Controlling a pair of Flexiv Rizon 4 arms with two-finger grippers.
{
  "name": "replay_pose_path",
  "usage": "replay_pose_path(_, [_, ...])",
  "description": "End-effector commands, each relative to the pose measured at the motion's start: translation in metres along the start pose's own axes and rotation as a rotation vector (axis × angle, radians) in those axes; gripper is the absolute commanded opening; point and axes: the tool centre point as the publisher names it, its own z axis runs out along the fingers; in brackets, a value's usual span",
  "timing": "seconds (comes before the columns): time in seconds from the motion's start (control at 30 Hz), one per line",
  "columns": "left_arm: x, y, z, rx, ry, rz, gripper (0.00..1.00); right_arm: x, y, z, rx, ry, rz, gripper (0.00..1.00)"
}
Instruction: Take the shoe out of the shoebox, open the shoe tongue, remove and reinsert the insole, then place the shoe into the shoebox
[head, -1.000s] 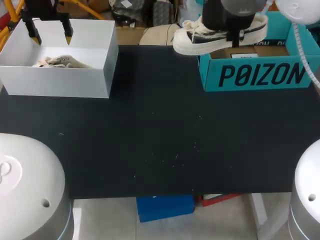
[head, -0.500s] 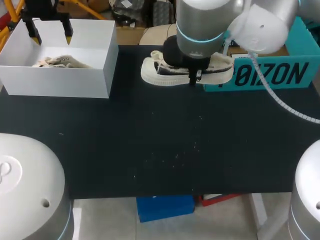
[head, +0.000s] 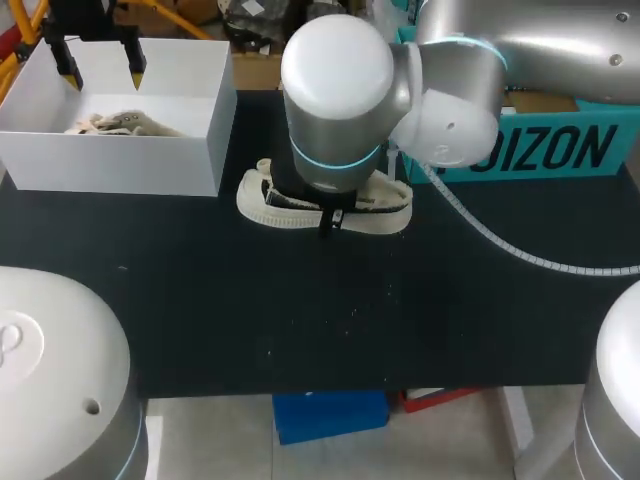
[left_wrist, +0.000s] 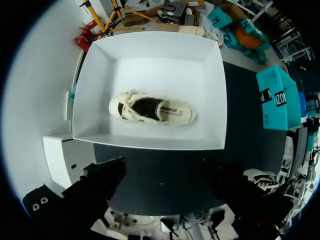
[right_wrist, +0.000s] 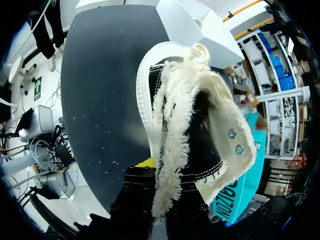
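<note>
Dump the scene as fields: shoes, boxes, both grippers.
held: shoe, low over the table, between the two boxes; contact with table unclear
right: right gripper shut on shoe
left: left gripper open, empty, above white box
white box contents: second shoe, sole down
far right: teal shoebox, partly hidden by right arm

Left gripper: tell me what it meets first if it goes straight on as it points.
Likely the shoe in the white box: the left gripper hangs open above, pointing down at it. The exact line is unclear; it might hit the box floor beside it.
</note>
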Motion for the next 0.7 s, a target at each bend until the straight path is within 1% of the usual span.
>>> replay_pose_path(0.03, [0.000, 0.000, 0.000, -0.001, -0.002, -0.001, 1.00, 0.013, 0.009, 0.021, -0.006, -0.009, -0.006, 0.00])
replay_pose_path(0.2, [0.000, 0.000, 0.000, -0.001, -0.002, -0.001, 1.00, 0.031, 0.013, 0.039, -0.016, 0.005, -0.025, 0.00])
replay_pose_path(0.3, [0.000, 0.000, 0.000, -0.001, -0.002, -0.001, 1.00, 0.041, 0.015, 0.052, -0.019, 0.016, -0.062, 0.00])
replay_pose_path(0.5, [0.000, 0.000, 0.000, -0.001, -0.002, -0.001, 1.00, 0.054, 0.015, 0.077, -0.062, 0.019, -0.092, 0.00])
replay_pose_path(0.57, [0.000, 0.000, 0.000, -0.001, -0.002, -0.001, 1.00, 0.057, 0.014, 0.085, -0.066, 0.021, -0.122, 0.00])
replay_pose_path(0.7, [0.000, 0.000, 0.000, -0.001, -0.002, -0.001, 1.00, 0.063, 0.011, 0.098, -0.077, 0.022, -0.131, 0.00])
